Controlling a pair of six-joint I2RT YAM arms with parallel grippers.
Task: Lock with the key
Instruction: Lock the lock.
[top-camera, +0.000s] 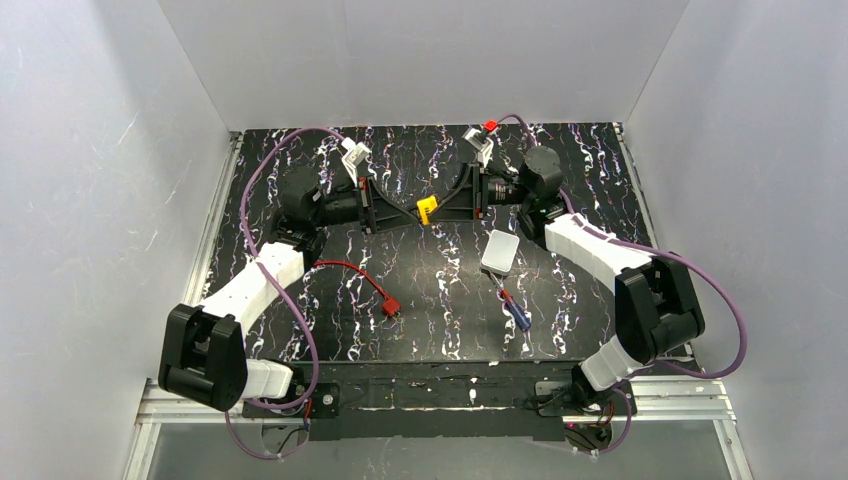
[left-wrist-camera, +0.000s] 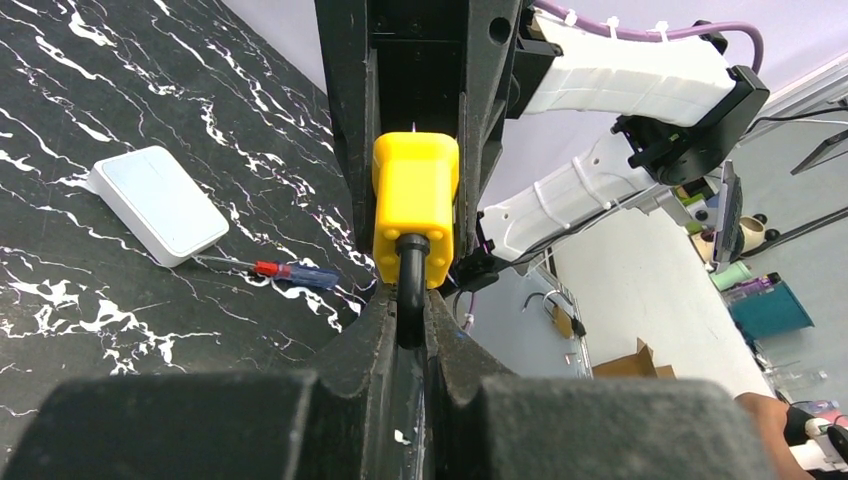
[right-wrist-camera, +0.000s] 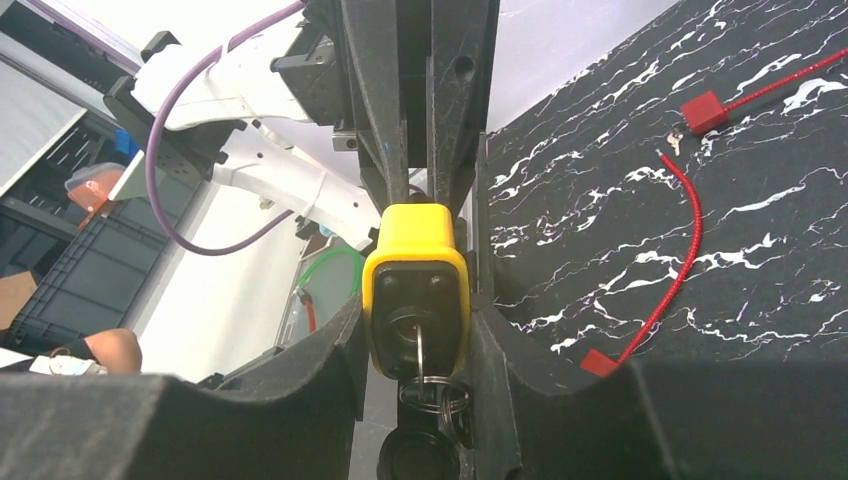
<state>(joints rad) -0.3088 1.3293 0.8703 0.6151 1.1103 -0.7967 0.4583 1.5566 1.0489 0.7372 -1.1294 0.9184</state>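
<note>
A yellow padlock (top-camera: 427, 208) hangs in the air between my two grippers over the middle of the table. My left gripper (top-camera: 408, 213) is shut on its black shackle (left-wrist-camera: 410, 295), seen in the left wrist view with the yellow body (left-wrist-camera: 415, 195) beyond my fingertips (left-wrist-camera: 410, 305). My right gripper (top-camera: 447, 205) is shut on the sides of the padlock body (right-wrist-camera: 417, 260). In the right wrist view (right-wrist-camera: 418, 325) the keyhole face points at the camera. A key (right-wrist-camera: 418, 350) sits in the keyhole, with a ring (right-wrist-camera: 432, 395) and a black key head (right-wrist-camera: 418, 455) hanging below.
A white box (top-camera: 500, 251) and a red-and-blue screwdriver (top-camera: 512, 308) lie right of centre. A red cable (top-camera: 350, 268) with a red block (top-camera: 391, 306) lies left of centre. White walls enclose the table on three sides.
</note>
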